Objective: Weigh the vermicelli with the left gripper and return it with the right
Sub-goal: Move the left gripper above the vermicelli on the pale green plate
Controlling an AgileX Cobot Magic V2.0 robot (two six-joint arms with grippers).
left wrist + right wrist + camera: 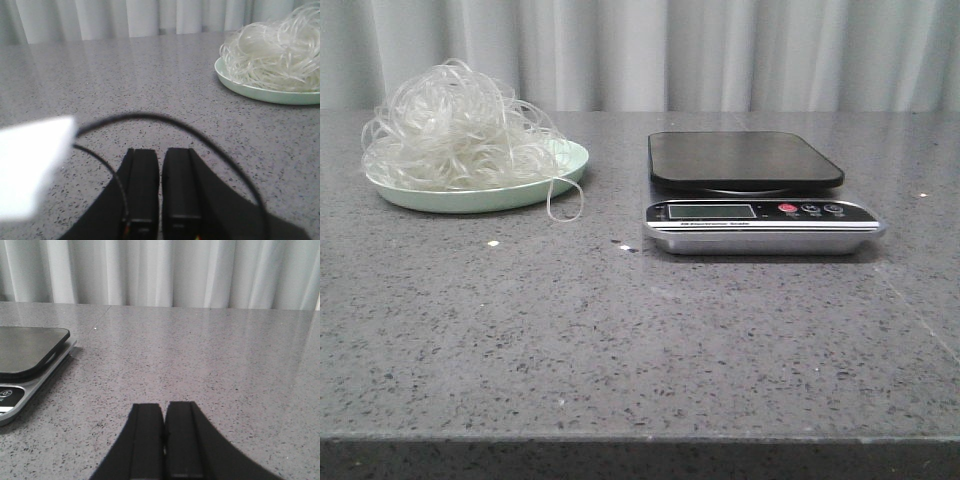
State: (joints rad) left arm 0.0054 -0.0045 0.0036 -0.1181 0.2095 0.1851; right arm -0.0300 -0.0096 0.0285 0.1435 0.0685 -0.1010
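Resting vermicelli [277,52], apart from left claw [161,192]

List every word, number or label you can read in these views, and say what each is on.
Nothing can be read with certainty.
Scale: a line of print runs under its display, too small and blurred to quote.
Scale display: blank, no digits showing.
Scale buttons: small markings, too small to read.
White tag on the cable in the left wrist view: blurred, no text visible.
Plate, vermicelli, table: no text.

Soft, even light falls across the surface [620,340], casting faint shadows. A blurred white patch [32,167] glares beside the out-of-focus left pincer [160,195].
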